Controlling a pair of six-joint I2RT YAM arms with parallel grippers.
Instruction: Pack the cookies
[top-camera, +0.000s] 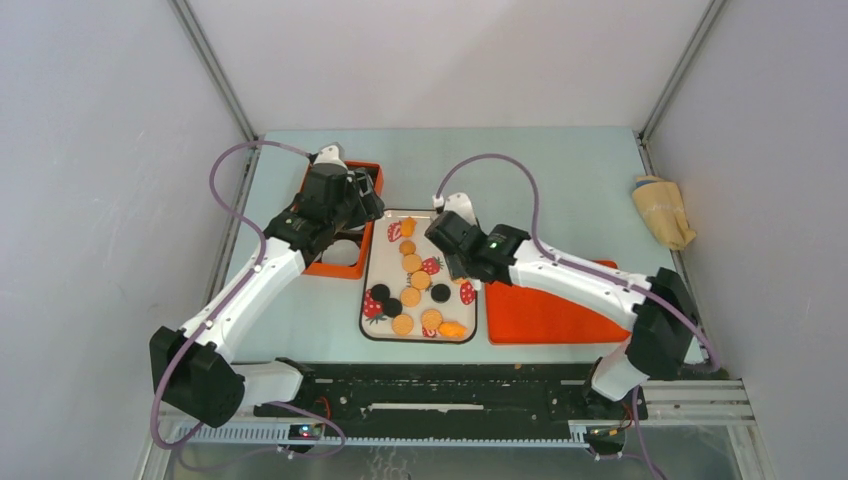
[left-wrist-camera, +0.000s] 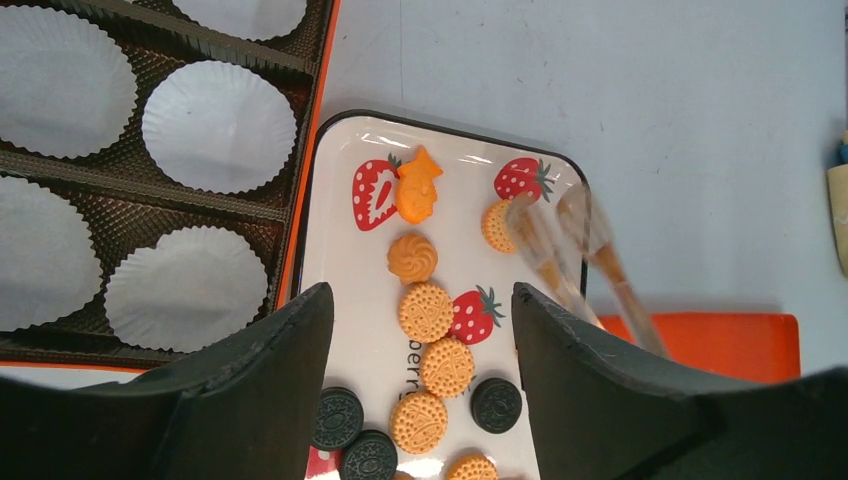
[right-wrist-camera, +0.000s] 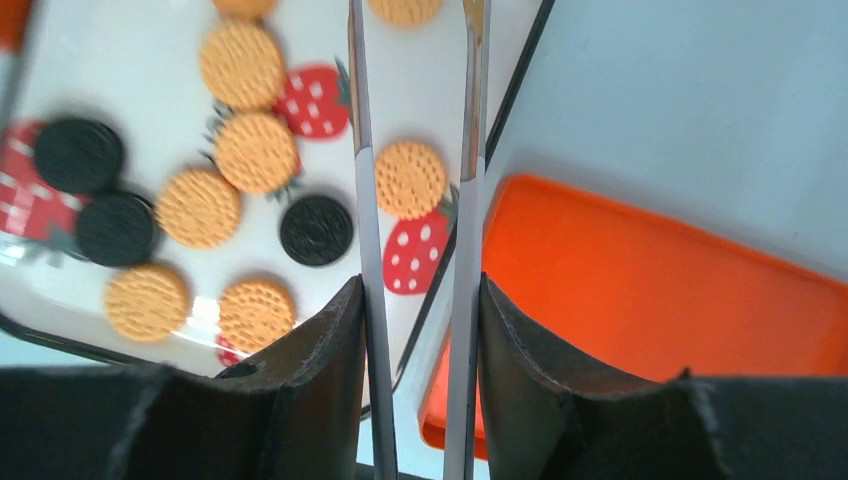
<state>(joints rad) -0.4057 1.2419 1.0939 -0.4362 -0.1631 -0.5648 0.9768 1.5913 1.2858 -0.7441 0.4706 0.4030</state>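
Close to the table's near edge, at its middle, a white strawberry-print tray (top-camera: 384, 268) held the cookies (top-camera: 411, 263): mostly golden rounds, with 3 black ones (left-wrist-camera: 497, 404) toward its near end. Just right of the tray lay a flat orange lid (top-camera: 545, 315). The right gripper (right-wrist-camera: 418, 300) hung over the tray's right side, its fingers clamped narrow on a pair of metal tongs (right-wrist-camera: 362, 200). The 2 blades stood on either side of 1 golden cookie (right-wrist-camera: 410, 178) by the tray's right rim. Farther back, toward the left edge, the left gripper (left-wrist-camera: 420, 295) hovered with fingers spread wide and empty beside an orange box (top-camera: 335, 271) lined with white paper cups (left-wrist-camera: 218, 126). A beige cloth (top-camera: 662, 210) lay at the right edge.
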